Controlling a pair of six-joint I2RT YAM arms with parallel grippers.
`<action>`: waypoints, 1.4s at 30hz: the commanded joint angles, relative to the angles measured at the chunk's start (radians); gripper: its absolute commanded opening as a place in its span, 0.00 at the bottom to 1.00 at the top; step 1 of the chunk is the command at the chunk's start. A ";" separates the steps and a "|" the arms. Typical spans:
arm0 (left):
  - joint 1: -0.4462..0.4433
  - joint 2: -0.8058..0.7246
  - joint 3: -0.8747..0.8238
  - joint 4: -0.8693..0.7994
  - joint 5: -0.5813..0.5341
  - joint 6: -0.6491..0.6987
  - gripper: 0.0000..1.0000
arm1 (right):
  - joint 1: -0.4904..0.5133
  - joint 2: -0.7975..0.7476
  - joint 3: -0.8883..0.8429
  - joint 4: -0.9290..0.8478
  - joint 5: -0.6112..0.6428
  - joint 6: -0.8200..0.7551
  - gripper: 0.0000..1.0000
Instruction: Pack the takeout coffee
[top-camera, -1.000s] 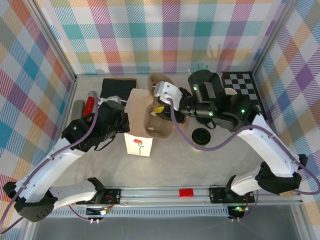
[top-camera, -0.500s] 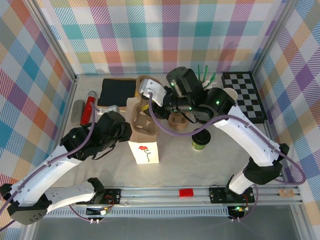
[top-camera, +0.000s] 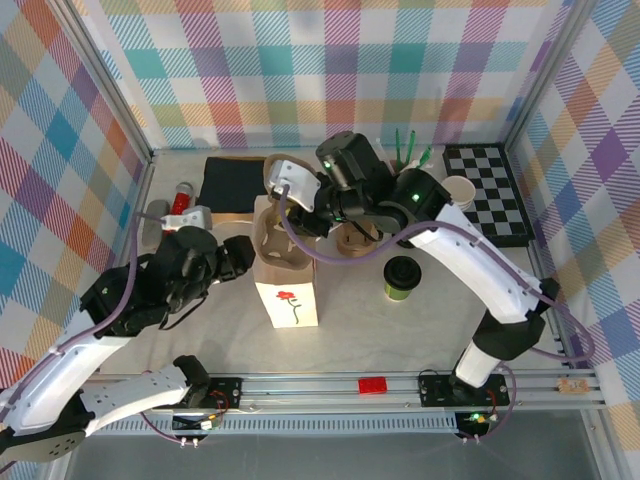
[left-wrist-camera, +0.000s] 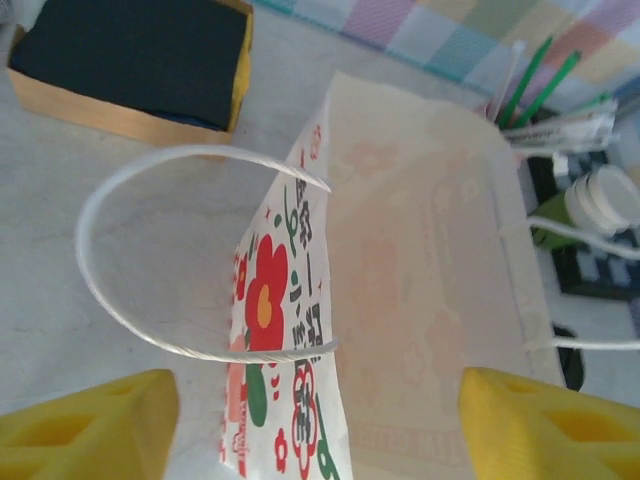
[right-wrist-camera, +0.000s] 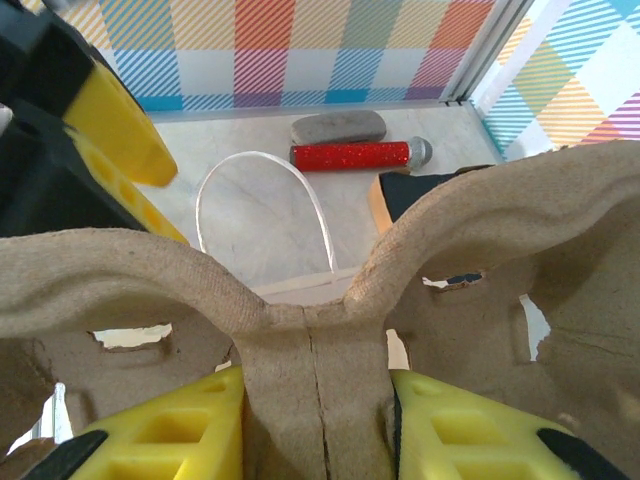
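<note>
While the takeout coffee is seen standing upright on the table, lid on, at about 3 o'clock from the white paper bag and apart from it, a brown pulp cup carrier is held over the bag's open top. The carrier's middle rib is pinched between the yellow fingers of the right gripper, as is shown in the right wrist view. The left gripper is placed at 9 o'clock from the bag with its fingers spread wide and nothing gripped; the bag's flowered side and white loop handle are seen ahead of it. Farther out, a black pad lies at 11 o'clock from the bag, a red glitter tube at 10 o'clock, and a checkered board at 1 o'clock from the coffee.
</note>
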 joint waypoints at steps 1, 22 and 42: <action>-0.006 -0.017 0.051 -0.043 -0.073 0.032 0.79 | -0.009 0.034 0.052 -0.040 -0.040 -0.022 0.33; 0.565 0.102 -0.012 0.045 0.404 0.226 0.80 | -0.022 0.189 0.125 -0.178 -0.060 -0.064 0.33; 0.572 0.062 -0.112 0.103 0.432 0.207 0.46 | -0.030 0.293 0.198 -0.269 -0.004 -0.140 0.32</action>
